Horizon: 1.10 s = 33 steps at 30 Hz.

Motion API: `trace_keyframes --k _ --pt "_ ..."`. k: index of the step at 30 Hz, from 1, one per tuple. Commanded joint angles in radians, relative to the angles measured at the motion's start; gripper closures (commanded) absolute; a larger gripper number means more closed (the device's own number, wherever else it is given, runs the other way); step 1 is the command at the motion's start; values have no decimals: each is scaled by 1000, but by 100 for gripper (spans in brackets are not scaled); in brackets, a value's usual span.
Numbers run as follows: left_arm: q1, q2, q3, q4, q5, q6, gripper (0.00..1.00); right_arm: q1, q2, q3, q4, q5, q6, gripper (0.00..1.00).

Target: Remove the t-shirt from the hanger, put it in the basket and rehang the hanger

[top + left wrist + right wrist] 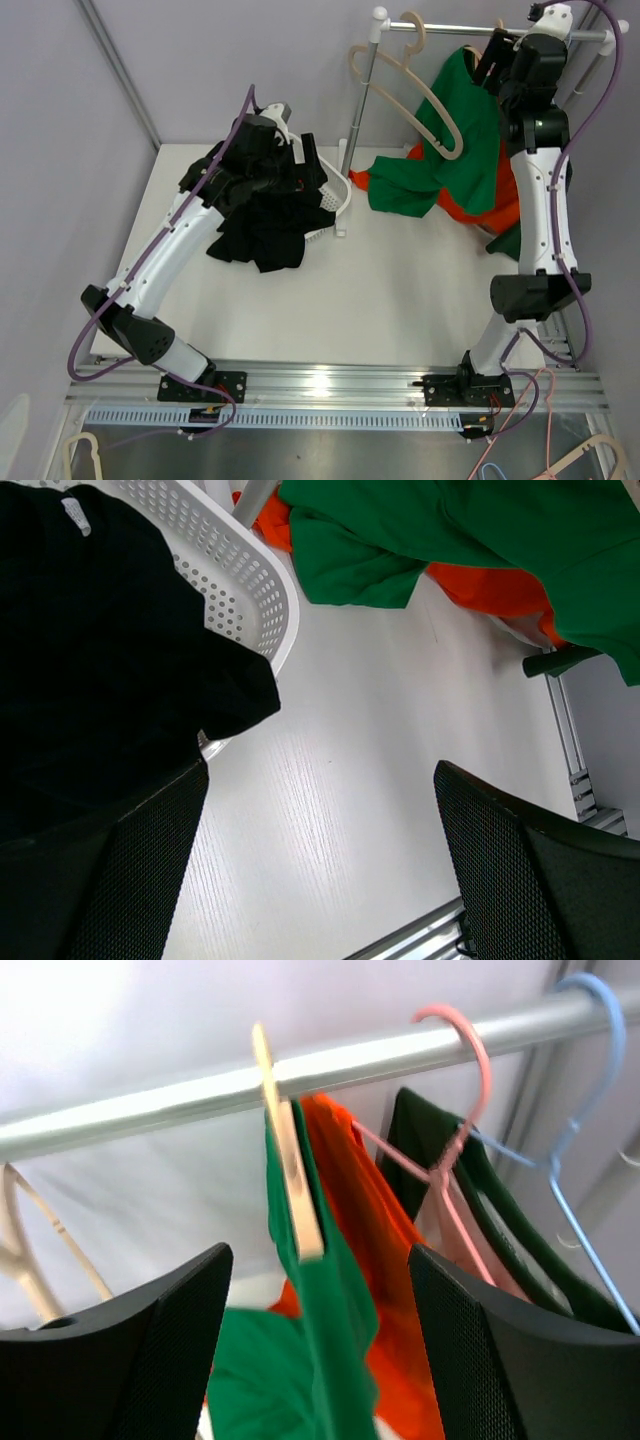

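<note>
A green t-shirt hangs from the rail at the back right, its lower part spread on the table. In the right wrist view it hangs on a beige hanger hooked over the rail. My right gripper is up at the rail, open, with one finger on each side of the shirt and hanger, not touching them. My left gripper is open and empty above bare table, beside the black clothes.
A white basket full of black clothes stands at mid-left. An empty beige hanger hangs left of the green shirt. An orange garment, a pink hanger, a blue hanger and a dark garment hang alongside.
</note>
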Motion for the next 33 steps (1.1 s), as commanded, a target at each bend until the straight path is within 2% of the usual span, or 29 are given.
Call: trace_keyframes --k 1,4,7,9,10,12,13,16,18,19,21,22,24,29,33 --pt "-9 24 56 38 15 33 1 -45 178 174 54 -103 -20 25" --pt "-9 69 95 26 12 39 1 -48 257 269 54 -138 -11 25" --pt "-9 102 138 20 12 45 0 -53 295 263 119 -166 -10 27" --pt "-9 107 141 43 12 51 0 -56 317 265 164 -183 -16 34" --pt "-9 110 138 52 -13 53 0 -57 323 265 175 -199 -14 43" --pt "-9 115 133 73 -28 54 1 -57 335 274 204 -213 -14 54" --pt "-9 116 135 78 -28 54 0 -57 337 271 214 -220 -17 62" --pt "-9 126 136 90 -25 51 1 -57 321 247 260 -233 -43 58" --pt "-9 129 135 92 -22 48 1 -57 320 246 272 -227 -43 61" --pt "-9 129 133 92 -22 47 0 -59 321 253 272 -230 -43 70" --pt "-9 129 129 93 -22 44 0 -57 329 268 258 -236 -40 80" --pt "-9 129 125 95 -22 42 0 -74 334 269 252 -243 -37 90" --pt "-9 127 122 95 -22 41 1 -91 332 266 243 -247 -34 99" --pt "-9 118 121 92 -24 39 1 -120 320 272 251 -310 22 100" --pt "-9 110 130 87 -30 44 0 -131 314 354 232 -384 70 100"
